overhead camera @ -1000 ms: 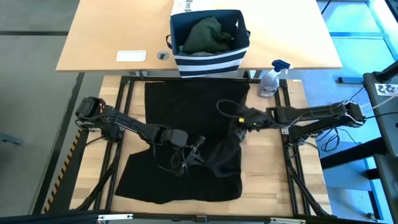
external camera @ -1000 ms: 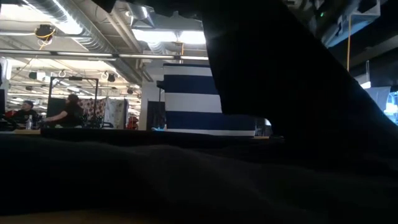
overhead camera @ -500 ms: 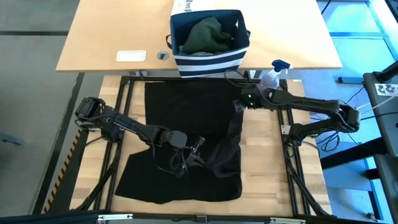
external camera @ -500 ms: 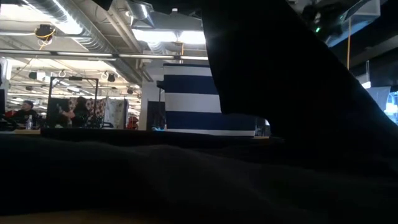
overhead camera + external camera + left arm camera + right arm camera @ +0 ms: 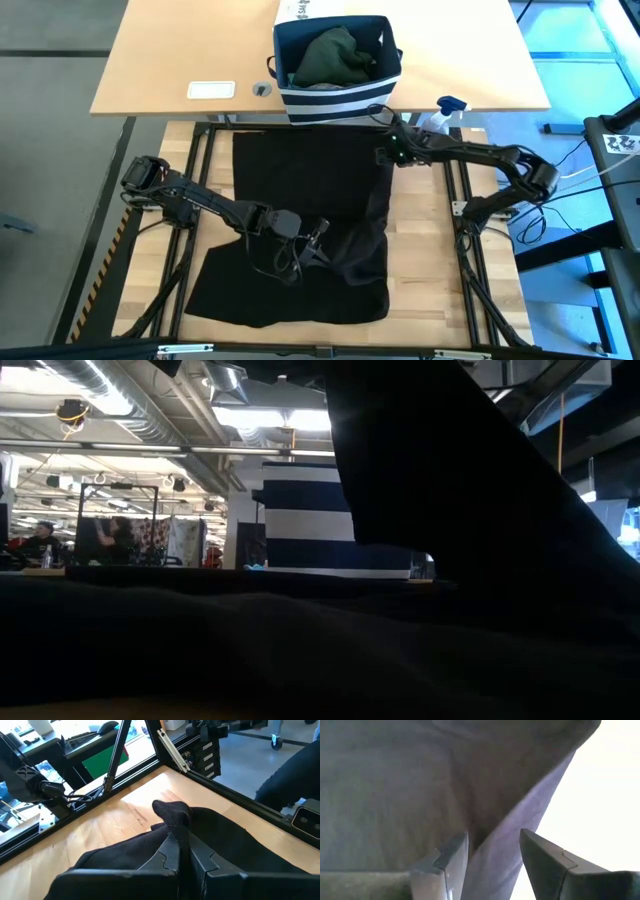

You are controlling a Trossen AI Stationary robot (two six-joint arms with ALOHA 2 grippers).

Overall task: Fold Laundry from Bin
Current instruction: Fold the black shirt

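A black garment point(image 5: 300, 215) lies spread over the middle of the slatted wooden table point(image 5: 425, 260), reaching from near the far edge almost to the near edge; its right side is rucked and partly doubled over toward the middle, so the fold looks only begun, not finished.

The left gripper point(image 5: 318, 236) is raised well above the middle of the table; the left wrist view shows its fingers point(image 5: 172, 852) pressed together with a ridge of black fabric pinched between them, so it has the garment in a closed grip.

The right gripper point(image 5: 385, 155) is at the garment's far right corner, close to the table's far edge; in the right wrist view its fingers point(image 5: 451, 862) stand partly apart with the cloth's edge running between them, and whether they have actually caught that edge cannot be told.

The bin point(image 5: 338, 95) stands on the lighter table point(image 5: 170, 55) beyond the far edge, just past the spread garment; a dark green garment point(image 5: 335, 55) is still heaped inside it, with a little pale cloth showing beneath.

By my reading the task is at an early stage: one piece is out and mid-fold, nothing lies folded and set aside, and the bin's contents remain to be taken out and folded.
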